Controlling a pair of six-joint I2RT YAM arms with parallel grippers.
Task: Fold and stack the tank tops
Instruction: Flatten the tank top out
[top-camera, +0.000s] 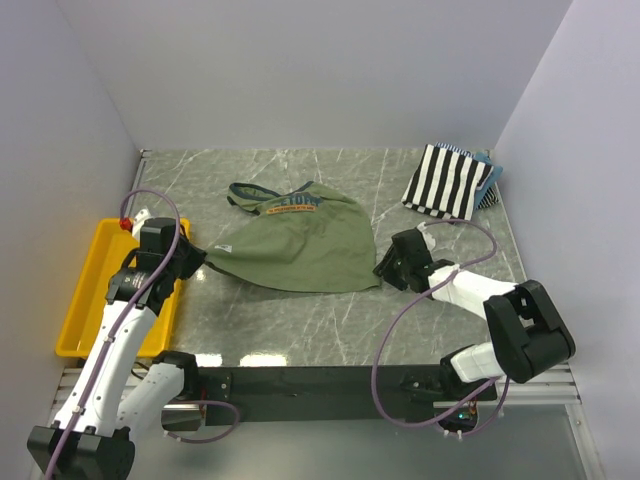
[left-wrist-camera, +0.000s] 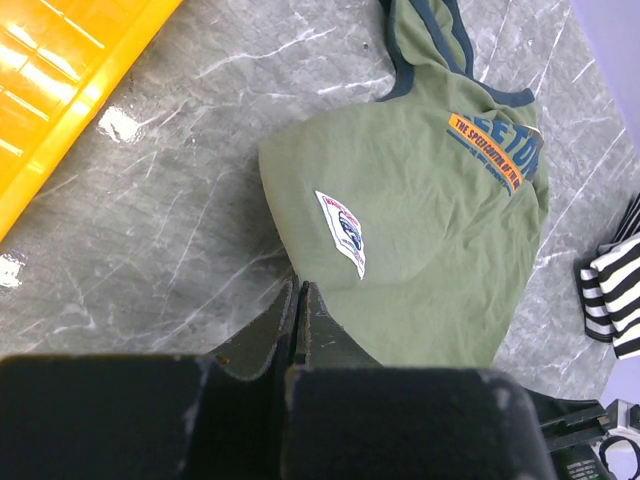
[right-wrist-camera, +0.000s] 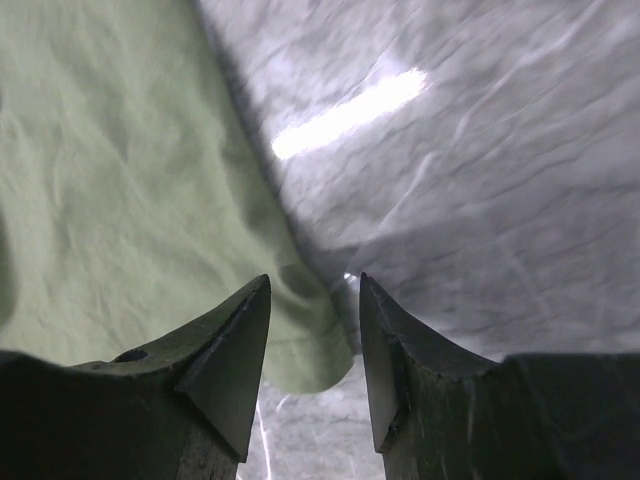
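Olive-green tank top (top-camera: 300, 245), left corner pinched in left gripper (left-wrist-camera: 300, 298), right gripper (right-wrist-camera: 312, 287) spread astride right edge, striped top (top-camera: 450, 180) apart

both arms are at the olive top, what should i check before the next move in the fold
1. Left end effector shut on the olive tank top at its edge: ok.
2. Right end effector gripping the opposite corner: not ok, jaws open with the hem corner between them.
3. Olive tank top lying flat: not ok, rumpled, straps bunched at the far side.
4. Striped tank top clear of the olive one: ok, apart at the far right corner.
5. Yellow tray clear of the cloth: ok.
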